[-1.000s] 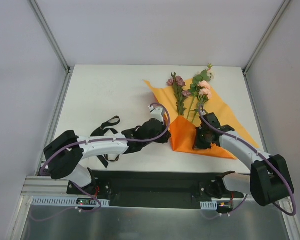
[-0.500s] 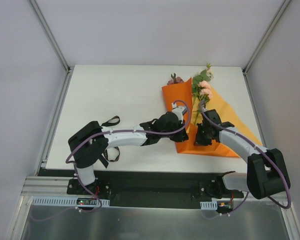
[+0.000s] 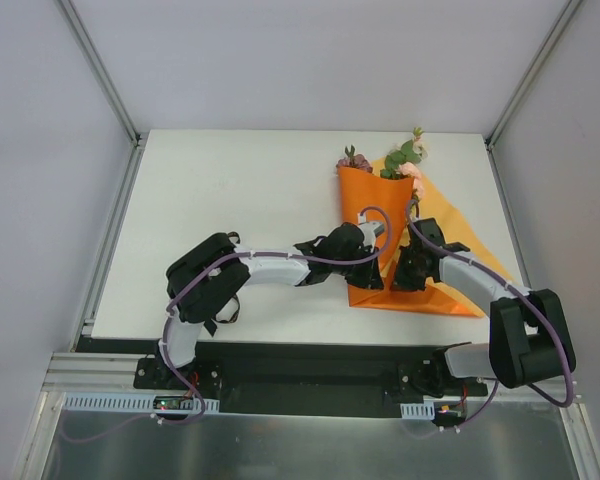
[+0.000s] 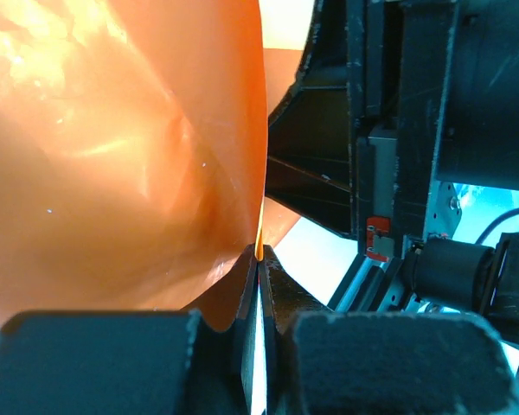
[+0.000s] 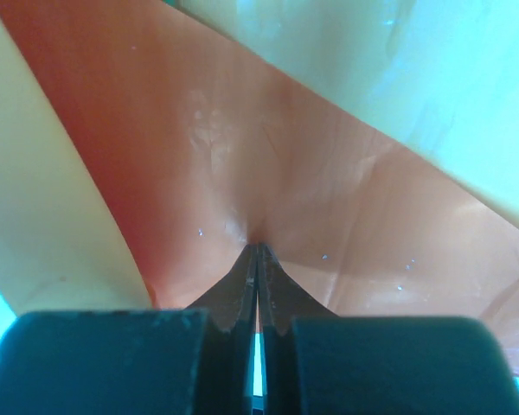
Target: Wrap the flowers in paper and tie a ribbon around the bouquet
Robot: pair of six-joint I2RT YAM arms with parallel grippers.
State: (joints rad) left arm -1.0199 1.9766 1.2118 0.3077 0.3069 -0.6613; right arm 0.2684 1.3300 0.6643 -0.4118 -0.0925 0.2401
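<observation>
- The paper [image 3: 375, 205] lies on the right half of the white surface [image 3: 230, 190], close to the near edge.
- Its left part is folded up and over to the right, forming a tall orange panel with a roughly straight top edge.
- The rest of the sheet lies flat on the right, a paler orange strip running out toward the near right.
- The flowers [image 3: 405, 160] lie inside the fold. Only their heads show past the top edge: a mauve bloom on the left, pink blooms and green leaves on the right. The stems are hidden under the panel.
- The left tool [image 3: 370, 268] reaches in from the left at the near end of the fold. In the left wrist view its fingers are pressed together, with the thin edge of the paper [image 4: 112, 156] pinched at the tips.
- The right tool [image 3: 410, 270] sits just beside it, on the right of the folded panel. In the right wrist view its fingers are together on a pinched pleat of the paper [image 5: 242, 156], which creases toward the tips.
- The two tools are close together. Black parts of the right arm [image 4: 415, 130] fill the right side of the left wrist view.
- The ribbon [image 3: 227, 313] lies well to the left, near the front edge. The left arm [image 3: 270, 268] covers most of it, and only black bits show.
</observation>
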